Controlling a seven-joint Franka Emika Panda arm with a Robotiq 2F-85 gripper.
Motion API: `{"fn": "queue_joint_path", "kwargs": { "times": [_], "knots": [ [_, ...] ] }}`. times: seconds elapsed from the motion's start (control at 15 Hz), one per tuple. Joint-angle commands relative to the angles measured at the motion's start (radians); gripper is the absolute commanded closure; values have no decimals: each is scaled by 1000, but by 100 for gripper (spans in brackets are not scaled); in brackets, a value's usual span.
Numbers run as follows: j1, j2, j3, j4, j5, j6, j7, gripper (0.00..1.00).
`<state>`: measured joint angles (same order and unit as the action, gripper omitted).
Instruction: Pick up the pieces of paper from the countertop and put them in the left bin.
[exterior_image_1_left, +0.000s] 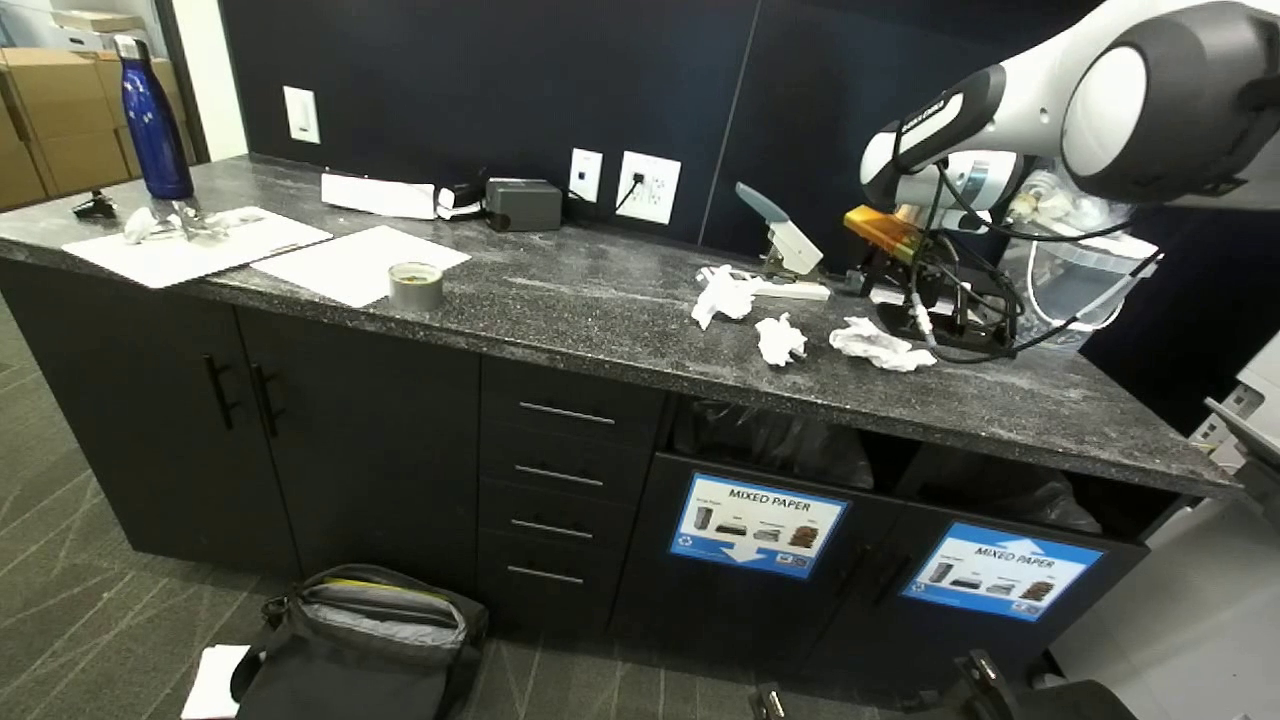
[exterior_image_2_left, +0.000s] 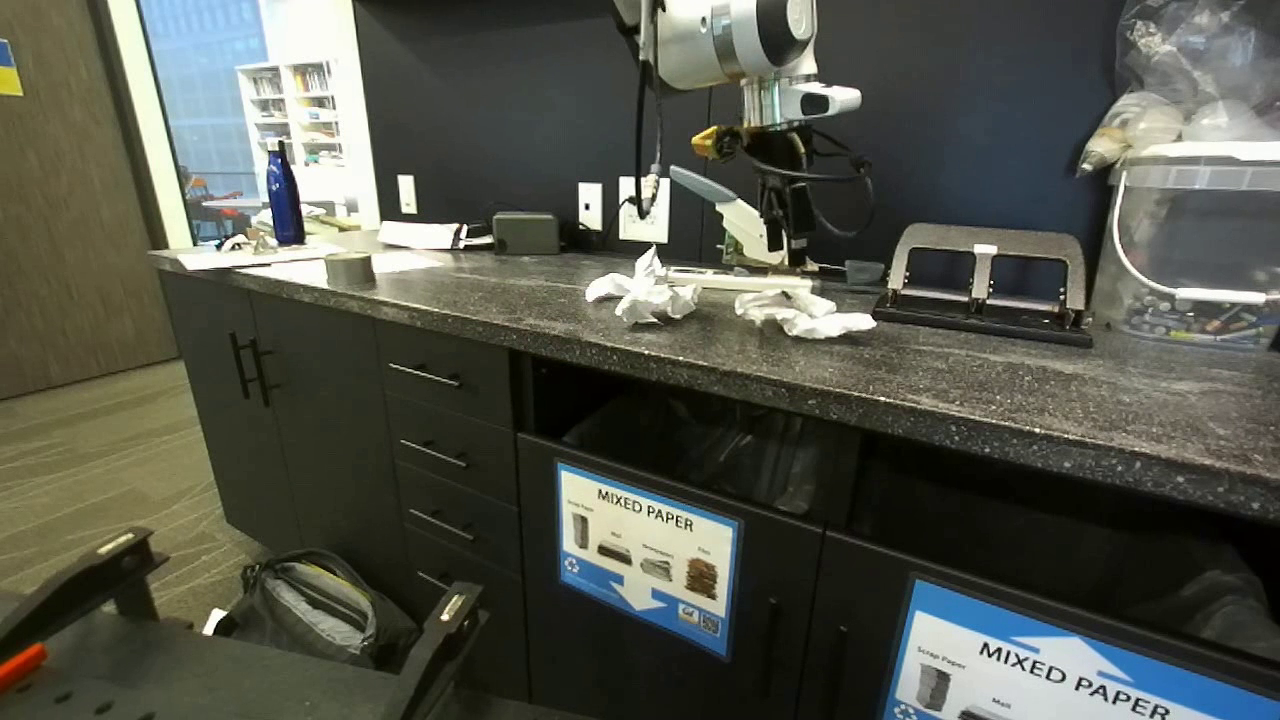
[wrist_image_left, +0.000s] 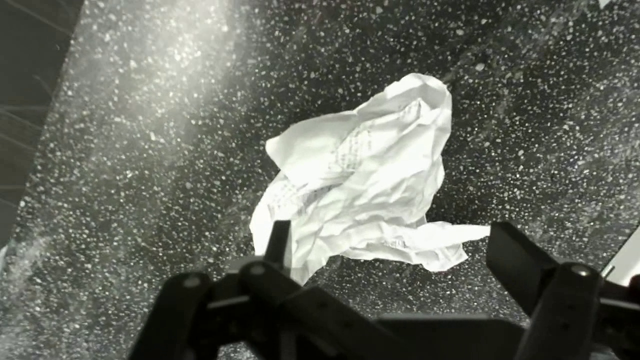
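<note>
stapler (exterior_image_2_left: 742, 224), hole-punch (exterior_image_2_left: 984, 268) near paper scraps (exterior_image_2_left: 645, 296)

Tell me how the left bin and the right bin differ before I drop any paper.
The left bin has a label whose arrow points down; the right bin has one whose arrow points up. The left bin adjoins the drawers; the right bin sits by the end of the countertop. Both have black fronts, MIXED PAPER labels and plastic liners showing.
</note>
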<state>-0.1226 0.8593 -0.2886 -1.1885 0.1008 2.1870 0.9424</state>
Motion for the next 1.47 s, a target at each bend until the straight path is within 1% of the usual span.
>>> {"fn": "queue_joint_path", "kwargs": {
  "times": [0.0,0.13,0.2,0.4,0.47,0.67,0.73,1.07,1.4],
  "knots": [
    [-43,95,28,222,33,-150,156,0],
    [-60,120,46,279,40,-222,225,0],
    [-68,132,53,305,43,-239,250,0],
    [-93,166,66,353,43,-222,319,0],
    [-88,178,49,359,59,-214,347,0],
    [-106,221,45,390,60,-190,397,0],
    [-114,234,47,399,64,-203,419,0],
    [-130,267,60,412,69,-218,456,0],
    [-150,295,78,419,102,-230,467,0]
  ]
}}
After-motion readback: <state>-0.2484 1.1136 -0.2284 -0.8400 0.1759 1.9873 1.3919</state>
